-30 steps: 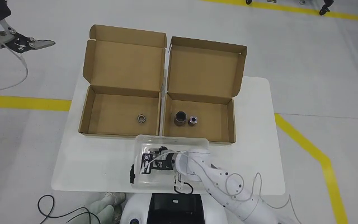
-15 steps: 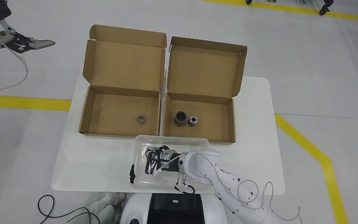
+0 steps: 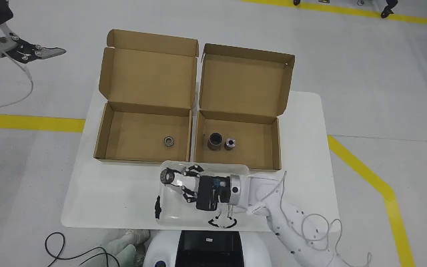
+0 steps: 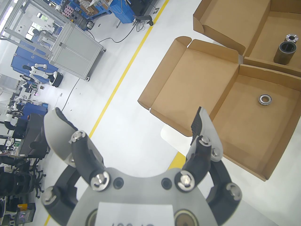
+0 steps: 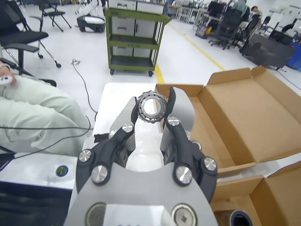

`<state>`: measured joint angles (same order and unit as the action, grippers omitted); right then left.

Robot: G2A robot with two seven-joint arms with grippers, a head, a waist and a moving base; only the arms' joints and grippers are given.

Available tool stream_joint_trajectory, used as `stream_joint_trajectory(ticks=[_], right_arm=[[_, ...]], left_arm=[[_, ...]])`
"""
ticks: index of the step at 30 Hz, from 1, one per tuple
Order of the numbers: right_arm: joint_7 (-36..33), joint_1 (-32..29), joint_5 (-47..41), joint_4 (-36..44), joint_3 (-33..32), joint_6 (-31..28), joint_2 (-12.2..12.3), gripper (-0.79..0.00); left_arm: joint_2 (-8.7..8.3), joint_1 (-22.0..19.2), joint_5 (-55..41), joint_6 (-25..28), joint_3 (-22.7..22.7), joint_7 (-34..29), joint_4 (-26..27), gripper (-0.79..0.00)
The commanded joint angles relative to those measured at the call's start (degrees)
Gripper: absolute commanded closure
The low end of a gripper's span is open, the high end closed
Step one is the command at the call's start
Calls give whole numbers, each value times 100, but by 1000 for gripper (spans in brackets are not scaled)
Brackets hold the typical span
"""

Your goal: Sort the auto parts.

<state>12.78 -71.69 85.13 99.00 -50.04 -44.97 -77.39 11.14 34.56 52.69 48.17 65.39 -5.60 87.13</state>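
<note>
Far to the left, well off the white table [image 3: 300, 133], the left gripper [image 4: 128, 116] hangs over the floor with its claw spread wide and nothing in it. Next comes the left-hand brown cardboard box [image 3: 133, 130], lid folded back, where a small silver bearing ring [image 3: 169, 141] lies alone on the floor of the box. Just on the near side of that box, above the far left corner of the clear plastic tray [image 3: 172, 208], we find the part in hand: a silver steel tapered roller bearing [image 5: 151, 119], pinched across its outer diameter by the right gripper [image 5: 152, 99], claw narrowed onto it. We judge this piece dense for its size, fully rigid and in no danger from a firm squeeze. It is also smooth, perhaps oily, and tapered on the outside, so flat pads meet it along thin lines and it could pivot or squirt out if the wrist tilts sharply. The present hold, pads on opposite sides of the roller ring near its middle, looks to us the right one. Since its like sits in the left-hand box, we take that as its home. Farthest right, the second brown cardboard box [image 3: 257, 137] holds a dark metal cylindrical sleeve [image 3: 215, 140] and, just beside it, a small silvery bushing [image 3: 231, 143].
</note>
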Motion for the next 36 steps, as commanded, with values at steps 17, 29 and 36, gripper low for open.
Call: stream_joint_trajectory(ticks=[17,29,36], right_arm=[[1739,1063,-977,-54,227,128,-223,0],[3550,1109,-390,-268,349,274,-276,0],[4340,1015,-320,-497,132,273,-233,0]], left_arm=[[0,0,0,0,0,0,0,-785],[0,0,0,0,0,0,0,-785],[0,0,0,0,0,0,0,-785]])
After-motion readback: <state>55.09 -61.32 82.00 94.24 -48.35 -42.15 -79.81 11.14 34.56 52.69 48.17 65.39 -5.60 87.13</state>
